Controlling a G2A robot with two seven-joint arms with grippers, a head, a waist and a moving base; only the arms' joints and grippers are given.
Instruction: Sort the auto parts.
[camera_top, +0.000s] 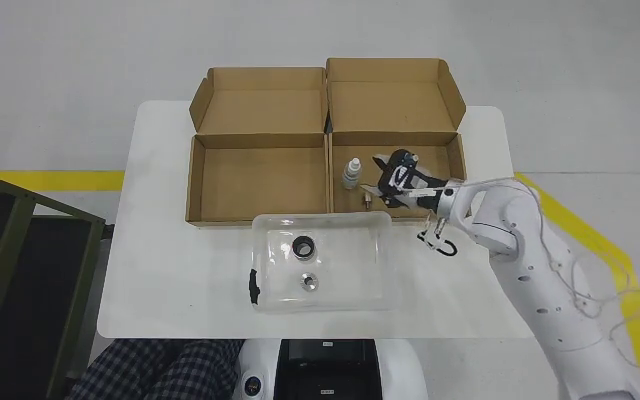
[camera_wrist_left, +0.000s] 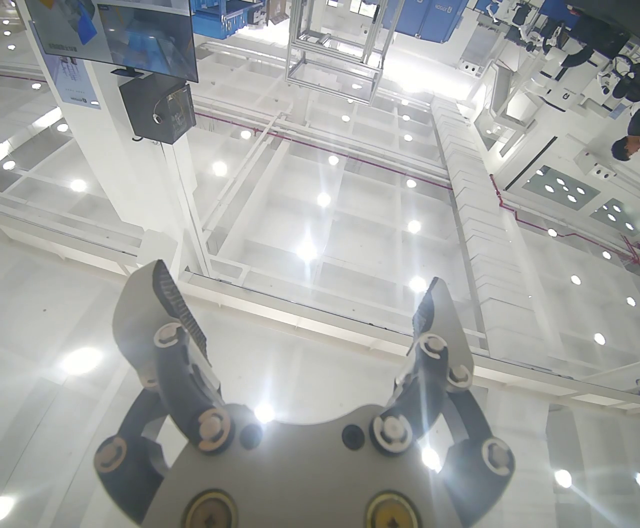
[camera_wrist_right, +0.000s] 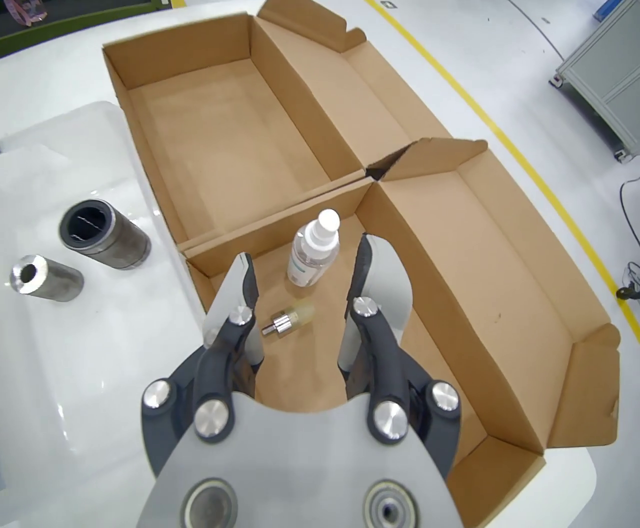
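My right gripper (camera_wrist_right: 305, 265) (camera_top: 392, 178) moves part open high above the right cardboard box (camera_wrist_right: 500, 240) (camera_top: 450, 160), with nothing between its fingers. Below it on the box floor lie a small metal fitting with a pale cap (camera_wrist_right: 287, 320) (camera_top: 367, 200) and, a little farther, an upright small clear bottle with a white cap (camera_wrist_right: 314, 249) (camera_top: 351, 172). In the clear plastic tray (camera_top: 355, 290) (camera_wrist_right: 75, 380) sit a dark metal sleeve (camera_wrist_right: 104, 234) (camera_top: 304, 244) and a smaller grey metal cylinder (camera_wrist_right: 46, 278) (camera_top: 310, 280). My left gripper (camera_wrist_left: 300, 287) is open, pointing up at the ceiling.
The left cardboard box (camera_top: 260, 180) (camera_wrist_right: 225, 135) stands beside the right one with its lid flaps up and its floor bare. Both boxes sit at the far side of the white table (camera_top: 160, 250), the tray in front of them.
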